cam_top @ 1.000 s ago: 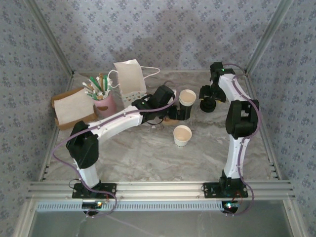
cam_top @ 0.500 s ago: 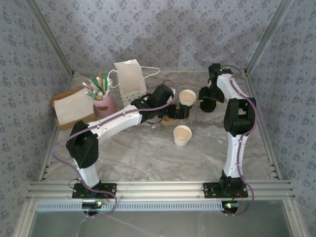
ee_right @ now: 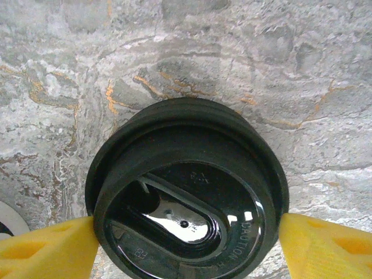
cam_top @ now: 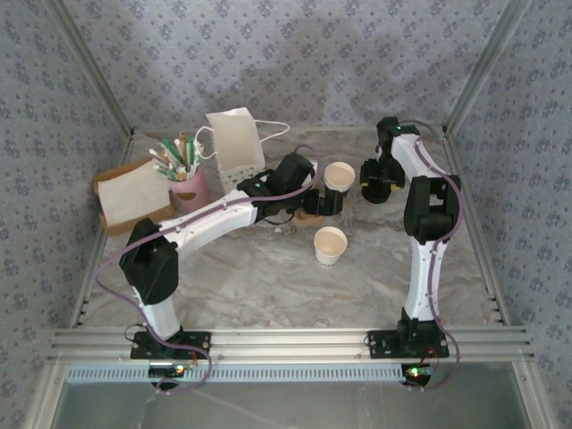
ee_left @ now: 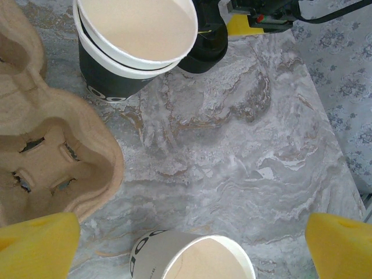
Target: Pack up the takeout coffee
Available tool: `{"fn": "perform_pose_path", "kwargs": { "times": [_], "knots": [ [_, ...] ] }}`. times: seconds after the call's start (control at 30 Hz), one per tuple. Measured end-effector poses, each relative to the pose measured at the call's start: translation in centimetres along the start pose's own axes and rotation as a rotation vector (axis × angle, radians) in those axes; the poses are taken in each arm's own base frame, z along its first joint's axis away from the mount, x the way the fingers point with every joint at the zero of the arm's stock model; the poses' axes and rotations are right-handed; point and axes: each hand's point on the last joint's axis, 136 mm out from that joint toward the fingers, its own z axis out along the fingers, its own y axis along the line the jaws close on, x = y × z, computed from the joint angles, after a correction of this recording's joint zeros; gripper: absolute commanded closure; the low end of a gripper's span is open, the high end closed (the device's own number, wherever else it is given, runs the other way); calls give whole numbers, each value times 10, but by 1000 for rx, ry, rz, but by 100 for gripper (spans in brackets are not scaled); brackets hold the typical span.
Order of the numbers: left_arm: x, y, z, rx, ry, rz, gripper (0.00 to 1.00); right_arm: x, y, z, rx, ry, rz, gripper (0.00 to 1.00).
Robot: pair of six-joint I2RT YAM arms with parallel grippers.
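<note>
The round black plastic lid [ee_right: 186, 195] is probably light, thin and slippery, so the right gripper [ee_right: 186, 241], whose jaws stand at both sides of the rim with the grip not clear, should pinch gently.

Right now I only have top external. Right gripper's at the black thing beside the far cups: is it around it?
Observer: Right wrist shows the right gripper straddling a black lid, a yellow pad at each side of its rim. Can't tell if they press.
Operator: Lid on the table?
Observer: Yes, flat on the marble table, CAUTION lettering up.
Operator: Left side?
Observer: The left gripper is open beside a pulp carrier whose visible well is empty.
</note>
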Motion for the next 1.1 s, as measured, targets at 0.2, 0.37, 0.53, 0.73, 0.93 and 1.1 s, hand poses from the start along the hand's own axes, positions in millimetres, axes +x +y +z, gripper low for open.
{"fn": "perform_pose_path", "kwargs": {
  "times": [0.2,0.37,0.53,0.73,0.93,1.1],
  "knots": [
    [5,3,7,-5,19,-3,1,-2,-1,-2,-1,-7,-4,19],
    [6,3,8,-3,23,-4,1,-2,0,-2,-8,-6,-4,19],
    [6,3,8,0,26,-4,1,-2,1,-2,-12,-5,-4,19],
    [6,3,8,0,26,-4,1,-2,1,0,-12,-1,-6,19],
    [6,3,8,0,26,-4,1,-2,1,2,-12,3,-8,20],
    [6,3,8,0,26,-4,1,-2,2,3,-15,6,-8,20]
  ]
}}
